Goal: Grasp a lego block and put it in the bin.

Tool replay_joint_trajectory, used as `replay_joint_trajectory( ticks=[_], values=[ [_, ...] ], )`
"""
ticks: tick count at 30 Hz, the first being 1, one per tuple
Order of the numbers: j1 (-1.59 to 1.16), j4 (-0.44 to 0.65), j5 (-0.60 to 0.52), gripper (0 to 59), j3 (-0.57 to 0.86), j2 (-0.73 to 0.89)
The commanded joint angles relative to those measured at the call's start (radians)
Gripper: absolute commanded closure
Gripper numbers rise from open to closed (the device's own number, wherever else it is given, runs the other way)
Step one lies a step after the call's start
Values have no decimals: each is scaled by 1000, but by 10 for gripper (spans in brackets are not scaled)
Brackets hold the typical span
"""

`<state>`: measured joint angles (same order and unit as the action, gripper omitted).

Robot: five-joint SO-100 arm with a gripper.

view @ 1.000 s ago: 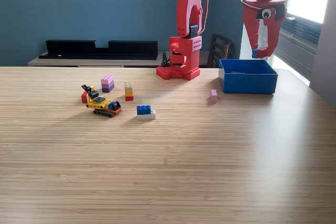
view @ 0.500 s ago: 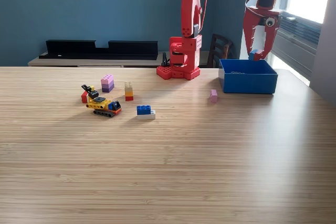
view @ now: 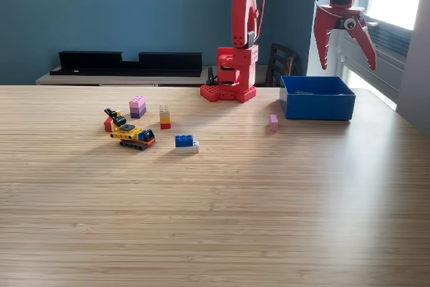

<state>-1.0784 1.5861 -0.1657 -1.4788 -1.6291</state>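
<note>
Hand (view: 347,68) spread wide, empty, hanging above bin (view: 317,106) (loose lego blocks (view: 186,143) well apart).

The red arm (view: 243,28) stands on its base at the far edge of the table, its lower link rising straight up out of the top of the exterior view and its upper link running level toward that view's right. From the end of that link the wrist turns down, and the gripper (view: 346,65) hangs with its tips pointing at the table's far right corner. Its two red jaws are spread wide apart in an inverted V, with nothing between them, the right-hand jaw carrying a round googly eye.
</note>
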Motion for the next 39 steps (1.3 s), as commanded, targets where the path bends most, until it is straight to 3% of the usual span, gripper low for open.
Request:
replay_joint_trajectory(
  ticks=[1, 2, 4, 15, 32, 39],
  values=[
    [225, 15, -29, 499, 91, -89],
    [284, 15, -31, 545, 92, -89],
    [399, 15, -28, 585, 94, -89],
    [805, 14, 40, 585, 58, -94],
    [945, 11, 57, 585, 26, -92],
    [994, -49, 81, 585, 20, -89]
  ],
)
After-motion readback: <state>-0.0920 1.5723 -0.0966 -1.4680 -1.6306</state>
